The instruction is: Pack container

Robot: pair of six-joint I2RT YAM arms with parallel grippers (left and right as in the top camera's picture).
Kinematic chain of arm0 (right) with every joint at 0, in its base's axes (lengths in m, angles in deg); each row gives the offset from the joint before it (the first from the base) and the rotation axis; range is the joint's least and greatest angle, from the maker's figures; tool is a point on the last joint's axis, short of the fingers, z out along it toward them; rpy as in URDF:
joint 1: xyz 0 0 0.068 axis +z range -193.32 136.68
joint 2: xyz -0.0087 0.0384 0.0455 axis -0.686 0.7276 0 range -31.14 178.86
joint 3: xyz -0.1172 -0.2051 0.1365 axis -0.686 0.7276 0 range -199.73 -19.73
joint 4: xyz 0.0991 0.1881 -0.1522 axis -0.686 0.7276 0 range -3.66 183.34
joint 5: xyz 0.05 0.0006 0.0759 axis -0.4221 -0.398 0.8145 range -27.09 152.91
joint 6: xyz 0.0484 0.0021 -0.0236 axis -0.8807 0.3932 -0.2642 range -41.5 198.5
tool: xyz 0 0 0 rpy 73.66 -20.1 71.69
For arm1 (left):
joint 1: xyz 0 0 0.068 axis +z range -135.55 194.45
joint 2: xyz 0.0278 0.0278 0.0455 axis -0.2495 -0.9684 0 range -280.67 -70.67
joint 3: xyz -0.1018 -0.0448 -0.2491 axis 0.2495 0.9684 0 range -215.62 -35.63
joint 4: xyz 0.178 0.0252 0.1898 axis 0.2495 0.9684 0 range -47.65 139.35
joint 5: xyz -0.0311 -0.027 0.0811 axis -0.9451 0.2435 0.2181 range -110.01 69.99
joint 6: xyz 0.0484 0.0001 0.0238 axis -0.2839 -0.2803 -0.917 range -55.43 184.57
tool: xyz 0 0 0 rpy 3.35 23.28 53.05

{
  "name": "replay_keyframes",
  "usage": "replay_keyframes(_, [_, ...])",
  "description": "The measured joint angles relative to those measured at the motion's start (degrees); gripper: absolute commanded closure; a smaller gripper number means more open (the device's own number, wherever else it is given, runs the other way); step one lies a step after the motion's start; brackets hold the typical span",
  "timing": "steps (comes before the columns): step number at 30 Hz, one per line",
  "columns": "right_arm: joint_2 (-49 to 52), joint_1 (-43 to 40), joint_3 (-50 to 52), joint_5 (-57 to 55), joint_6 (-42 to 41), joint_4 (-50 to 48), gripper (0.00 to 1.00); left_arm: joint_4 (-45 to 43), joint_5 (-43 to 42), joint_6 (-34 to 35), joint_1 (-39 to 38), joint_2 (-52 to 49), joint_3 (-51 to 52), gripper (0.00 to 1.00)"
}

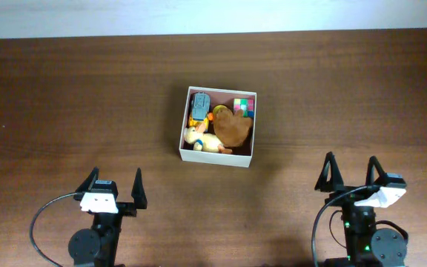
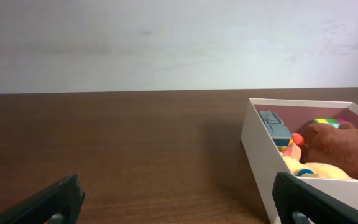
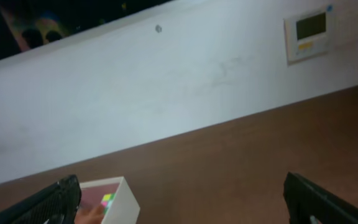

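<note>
Looking overhead, the container [image 1: 215, 156] on the table [image 1: 65, 96] holds toys [image 1: 230, 127]; left gripper [image 1: 115, 185] and right gripper [image 1: 351, 174] sit well apart from its near side, fingers [image 1: 138, 189] spread. Left wrist: its thin white wall seems light, stiff; pinch the rim. Right wrist: only its corner shows.

**Container corner at lower left, jaws spread**

Two dark jaws sit wide apart in the bottom corners. Beside the left one, a corner of the white container [image 3: 127, 203] holds a multicoloured cube [image 3: 108, 199]. Brown tabletop [image 3: 241, 155] meets a white wall [image 3: 166, 93] bearing a display panel [image 3: 309, 31] at upper right.
</note>
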Motion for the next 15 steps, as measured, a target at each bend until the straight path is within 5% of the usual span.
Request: replay_keyframes(15, [-1.86, 0.00, 9.79, 1.31, 0.04, -8.70, 0.01, 0.00, 0.00, 0.00, 0.00, 0.00, 0.00, 0.01])
